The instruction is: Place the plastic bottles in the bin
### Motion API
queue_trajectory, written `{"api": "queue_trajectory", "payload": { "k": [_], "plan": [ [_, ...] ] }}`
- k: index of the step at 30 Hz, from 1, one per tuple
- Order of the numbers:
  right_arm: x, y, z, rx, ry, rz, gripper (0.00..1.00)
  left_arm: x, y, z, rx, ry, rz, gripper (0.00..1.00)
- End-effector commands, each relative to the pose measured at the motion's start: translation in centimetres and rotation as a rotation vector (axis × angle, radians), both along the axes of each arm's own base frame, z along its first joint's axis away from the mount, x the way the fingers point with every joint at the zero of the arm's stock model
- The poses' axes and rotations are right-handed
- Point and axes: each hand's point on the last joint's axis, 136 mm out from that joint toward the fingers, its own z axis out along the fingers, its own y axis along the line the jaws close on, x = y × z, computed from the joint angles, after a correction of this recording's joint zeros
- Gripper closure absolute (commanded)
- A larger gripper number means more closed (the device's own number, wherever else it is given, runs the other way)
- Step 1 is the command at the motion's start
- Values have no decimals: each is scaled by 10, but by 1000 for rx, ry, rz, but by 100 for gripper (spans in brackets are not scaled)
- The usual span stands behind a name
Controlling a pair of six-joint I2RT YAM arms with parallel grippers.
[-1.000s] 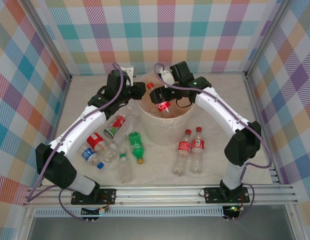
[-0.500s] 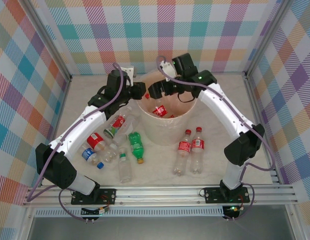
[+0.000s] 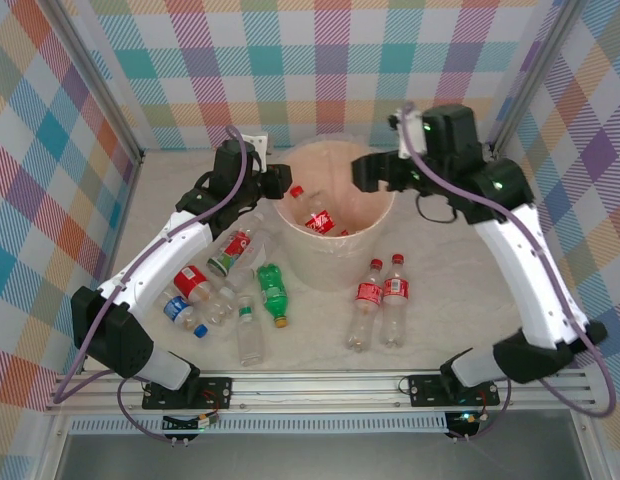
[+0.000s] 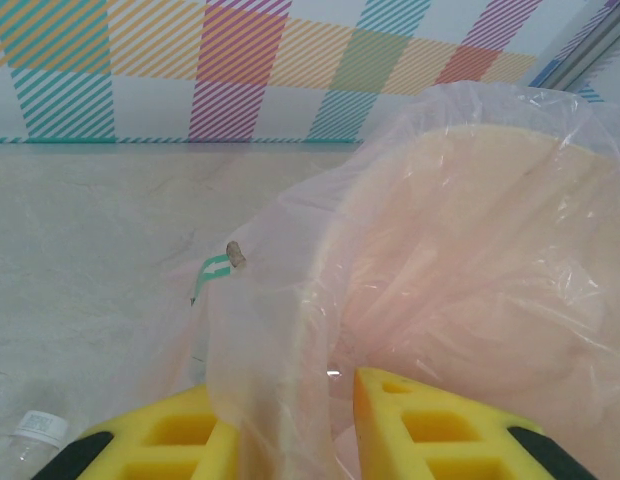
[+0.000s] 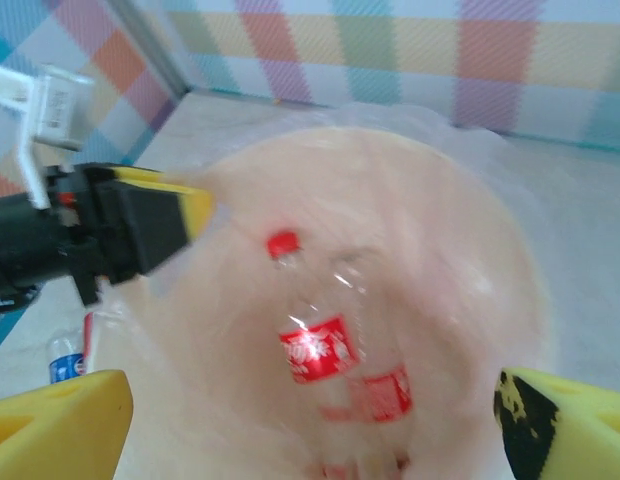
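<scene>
The peach bin point(image 3: 335, 270) with its clear liner stands mid-table. Two red-labelled plastic bottles point(image 3: 315, 212) lie inside it; in the right wrist view the top one point(image 5: 315, 345) shows its red cap. My left gripper point(image 3: 275, 182) is shut on the bin's liner-covered rim point(image 4: 310, 330), its yellow fingers point(image 4: 440, 430) on either side. My right gripper point(image 3: 375, 172) hangs open and empty over the bin's right rim, fingertips point(image 5: 60, 425) spread wide above the bin point(image 5: 470, 250). Two more red-labelled bottles point(image 3: 382, 300) and a green one point(image 3: 273, 292) lie in front of the bin.
Several other bottles point(image 3: 205, 290) lie in a cluster front-left of the bin, under my left arm. Checked walls close in the table at the back and sides. A metal rail point(image 3: 320, 385) runs along the near edge.
My right gripper opened wider and let a red-labelled bottle fall into the bin, then swung up and to the right. The left gripper kept its hold on the rim.
</scene>
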Motion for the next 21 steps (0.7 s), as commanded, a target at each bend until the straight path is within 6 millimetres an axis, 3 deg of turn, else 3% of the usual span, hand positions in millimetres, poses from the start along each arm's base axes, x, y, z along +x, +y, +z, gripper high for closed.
{"api": "queue_trajectory", "payload": {
  "k": [1, 5, 9, 13, 18, 21],
  "plan": [
    [-12, -45, -29, 4, 115, -175, 8, -25, -5, -71, 142, 210, -65, 71],
    [-30, -88, -63, 24, 199, -301, 9, -26, -7, -71, 137, 215, -75, 71],
    [-43, -111, -105, 17, 291, -383, 9, -27, -8, -66, 128, 208, -79, 71],
    [-52, -116, -144, 37, 384, -415, 8, -27, -7, -64, 127, 204, -80, 71],
    [-66, -112, -202, 82, 508, -456, 16, -27, -8, -65, 129, 206, -81, 71],
    [-73, -107, -236, 115, 580, -462, 16, -27, -7, -68, 136, 210, -82, 71]
  ]
}}
